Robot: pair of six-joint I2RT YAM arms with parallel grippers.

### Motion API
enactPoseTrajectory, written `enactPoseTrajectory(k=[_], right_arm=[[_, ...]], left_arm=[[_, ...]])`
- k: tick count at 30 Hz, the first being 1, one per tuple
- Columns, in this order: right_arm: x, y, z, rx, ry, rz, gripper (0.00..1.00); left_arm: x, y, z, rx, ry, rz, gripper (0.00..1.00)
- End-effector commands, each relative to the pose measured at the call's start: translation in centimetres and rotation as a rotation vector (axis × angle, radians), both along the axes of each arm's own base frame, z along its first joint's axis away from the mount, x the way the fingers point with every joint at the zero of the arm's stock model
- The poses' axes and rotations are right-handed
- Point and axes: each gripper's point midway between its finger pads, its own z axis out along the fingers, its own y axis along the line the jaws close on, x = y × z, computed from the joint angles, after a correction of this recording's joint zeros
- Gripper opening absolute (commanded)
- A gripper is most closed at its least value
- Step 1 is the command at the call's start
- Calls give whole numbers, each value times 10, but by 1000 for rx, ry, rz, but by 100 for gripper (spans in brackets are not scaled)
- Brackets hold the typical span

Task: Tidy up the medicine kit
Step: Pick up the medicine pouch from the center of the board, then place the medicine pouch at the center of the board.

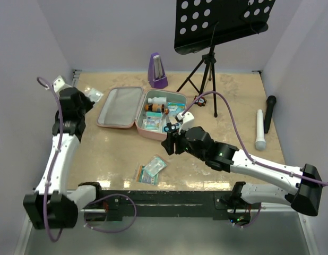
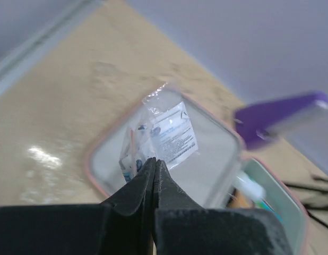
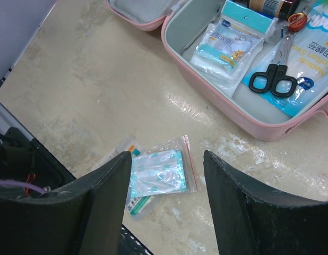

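The pink medicine kit [image 1: 120, 106] lies open mid-table, grey-lined lid to the left and its tray to the right holding bottles, packets and scissors [image 3: 273, 79]. My left gripper [image 1: 88, 102] hovers by the lid's left edge. In the left wrist view that gripper [image 2: 154, 162] is shut on a clear plastic packet [image 2: 166, 133] with printed text, hanging above the lid [image 2: 212, 164]. My right gripper [image 1: 172, 141] is in front of the tray. It stands open [image 3: 168, 159] above a zip bag of teal plasters [image 3: 158, 172] on the table, nothing between its fingers.
A purple metronome [image 1: 157, 71] stands behind the kit, and a music stand's tripod [image 1: 206, 69] is at the back right. A white microphone [image 1: 260, 130] and a black one [image 1: 269, 113] lie at the right. A second packet [image 3: 124, 151] sits under the zip bag.
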Motion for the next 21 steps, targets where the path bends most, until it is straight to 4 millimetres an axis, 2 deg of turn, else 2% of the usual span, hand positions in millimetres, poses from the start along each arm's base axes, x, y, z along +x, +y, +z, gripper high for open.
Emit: enactPoseTrajectory(k=[1,5,6,9,12,14,18,19,21], right_arm=[[4,-1,19,26,-33,-13,61],[6,-4,23,15,-41,-28,60],[8,-6,23,11,-44,-38,61],[10,-12,29,9,-53,-67,60],[12,-20,35,11,-61,-103,61],[12,-24,38,18,-60,-122,61],[10,-30,41,26,-54,-136,61],[10,-31,39,22,-49,-143,61],[11,-34,36,14,-49,-153,61]], left_arm=[[-28,-101,1,-104,-70,-293,0],[-64,-186,-17,-194,-56,-572,0],[-80,-215,-21,-216,-48,-669,0],[-126,-280,-40,-250,1,-877,0],[-167,-328,-61,-235,74,-1006,0],[-185,-346,-78,-211,125,-1056,0],[-197,-345,-112,-214,194,-1070,0],[-199,-343,-117,-213,201,-1070,3],[-199,-335,-125,-185,224,-1044,37]])
